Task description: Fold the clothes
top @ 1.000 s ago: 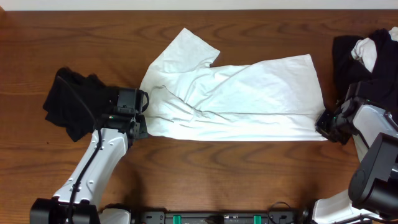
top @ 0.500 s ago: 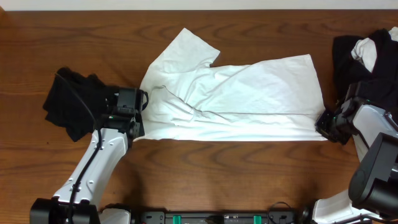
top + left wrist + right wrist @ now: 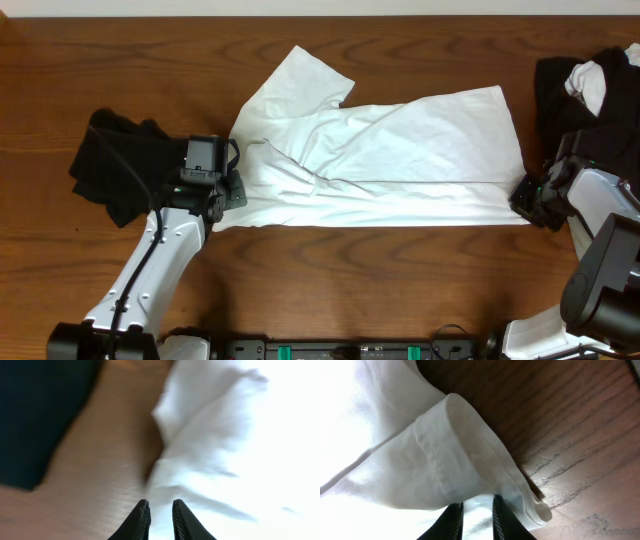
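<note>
A large white T-shirt (image 3: 400, 150) lies spread across the middle of the table, its lower part doubled over lengthwise. My left gripper (image 3: 231, 193) sits at the shirt's left edge. In the left wrist view its jaws (image 3: 159, 505) stand narrow with white shirt fabric (image 3: 240, 435) below them. My right gripper (image 3: 522, 196) is at the shirt's lower right corner. The right wrist view shows it (image 3: 477, 506) shut on the layered hem (image 3: 435, 455), which bulges up in front of the fingers.
A crumpled black garment (image 3: 115, 165) lies left of the left arm and shows as a dark patch (image 3: 40, 415) in the left wrist view. A pile of black and white clothes (image 3: 590, 85) sits at the far right edge. Bare wooden table (image 3: 350, 280) runs along the front.
The left jaws have narrowed above the shirt's left edge and the gripper has turned a little; the shirt's lower left corner has drawn out to the left. The right gripper has held still.
</note>
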